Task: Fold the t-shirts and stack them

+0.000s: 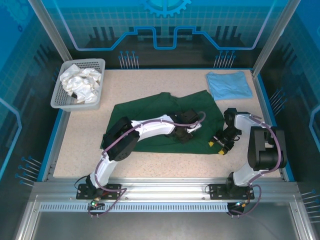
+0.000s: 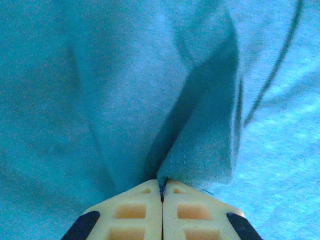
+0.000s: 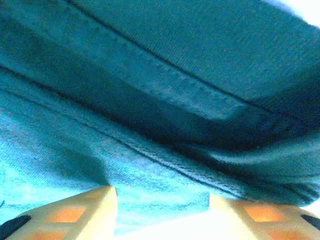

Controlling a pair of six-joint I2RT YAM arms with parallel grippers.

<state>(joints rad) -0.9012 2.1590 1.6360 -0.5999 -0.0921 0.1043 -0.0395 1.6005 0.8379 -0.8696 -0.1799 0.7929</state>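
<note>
left gripper (image 2: pixel 161 192): being clenched on dark green t-shirt (image 1: pixel 150 107) fold | right gripper (image 3: pixel 162 197): being held apart at its hem

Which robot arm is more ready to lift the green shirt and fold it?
Probably left. The left fingers are shut on a pinch of the green shirt. The right fingers are apart at its hem, gripping nothing yet.

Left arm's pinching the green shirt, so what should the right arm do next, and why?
Probably close the right gripper on the hem of the large dark green cloth t-shirt. Its jaws stand open right at that stitched edge, while the left gripper is shut on a fold of the same shirt; both arms would then hold it for folding.
</note>
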